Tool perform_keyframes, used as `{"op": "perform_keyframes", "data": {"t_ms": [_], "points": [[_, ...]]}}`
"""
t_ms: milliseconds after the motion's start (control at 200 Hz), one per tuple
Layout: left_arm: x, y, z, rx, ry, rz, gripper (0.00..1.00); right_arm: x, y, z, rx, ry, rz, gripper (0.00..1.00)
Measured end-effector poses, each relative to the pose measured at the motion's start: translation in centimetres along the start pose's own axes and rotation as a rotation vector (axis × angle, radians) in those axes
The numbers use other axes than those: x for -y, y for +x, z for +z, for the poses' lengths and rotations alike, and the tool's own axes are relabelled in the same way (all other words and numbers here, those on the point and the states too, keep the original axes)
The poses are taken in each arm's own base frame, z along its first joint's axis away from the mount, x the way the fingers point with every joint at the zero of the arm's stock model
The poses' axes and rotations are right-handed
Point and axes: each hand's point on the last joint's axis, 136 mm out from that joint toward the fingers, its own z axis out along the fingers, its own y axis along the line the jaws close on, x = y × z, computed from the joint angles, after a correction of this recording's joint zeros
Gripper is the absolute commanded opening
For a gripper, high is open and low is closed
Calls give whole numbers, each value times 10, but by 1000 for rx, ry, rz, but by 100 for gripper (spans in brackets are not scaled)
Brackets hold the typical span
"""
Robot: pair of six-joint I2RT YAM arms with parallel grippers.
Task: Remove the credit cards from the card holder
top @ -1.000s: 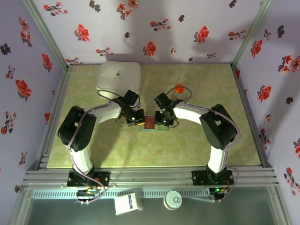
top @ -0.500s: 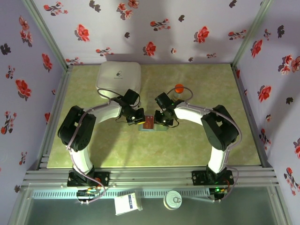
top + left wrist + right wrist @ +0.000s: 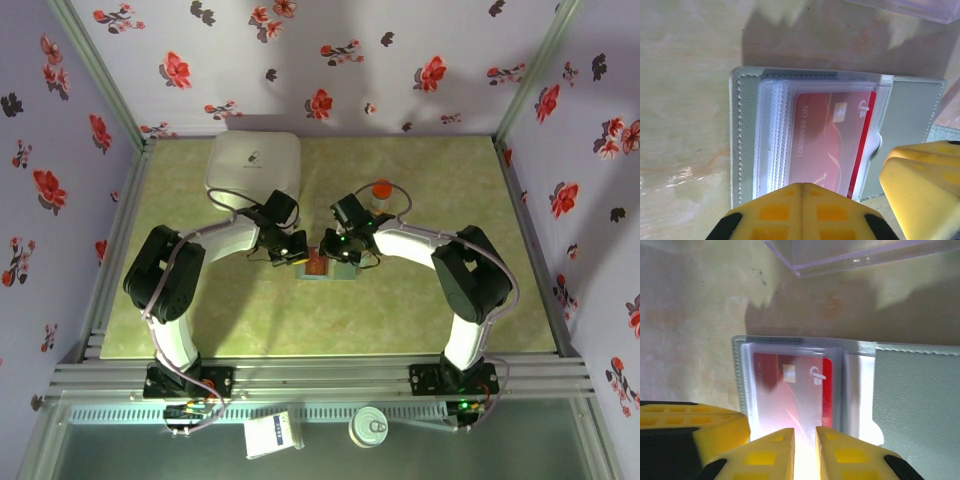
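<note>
The card holder (image 3: 328, 268) lies open on the table between both arms, grey-green (image 3: 742, 150) with clear sleeves. A red credit card (image 3: 830, 135) sits in the top sleeve, also facing up in the right wrist view (image 3: 790, 390). My left gripper (image 3: 801, 186) is shut, its tips at the near edge of the sleeve stack with nothing between them (image 3: 298, 256). My right gripper (image 3: 805, 432) stands over the card's near edge with a narrow gap between its jaws (image 3: 335, 252). One of its yellow fingers (image 3: 920, 175) shows beside the holder's right flap (image 3: 915, 400).
A white rounded box (image 3: 254, 165) stands at the back left. An orange-capped bottle (image 3: 381, 193) is just behind the right arm. A clear plastic edge (image 3: 850, 255) lies beyond the holder. Flowered walls enclose the table on three sides.
My right gripper has shifted left over the holder and its jaws have narrowed. The left gripper and the holder have stayed put.
</note>
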Motion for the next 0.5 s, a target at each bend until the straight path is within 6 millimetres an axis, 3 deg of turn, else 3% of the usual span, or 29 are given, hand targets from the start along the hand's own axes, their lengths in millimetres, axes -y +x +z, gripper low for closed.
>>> {"op": "perform_keyframes", "data": {"t_ms": [145, 500], "points": [[-5, 0, 3, -1, -19, 6, 0, -3, -2, 2, 5, -17, 6, 25], [-9, 0, 8, -8, -32, 5, 0, 5, 4, 13, -25, -6, 18, 25]]}}
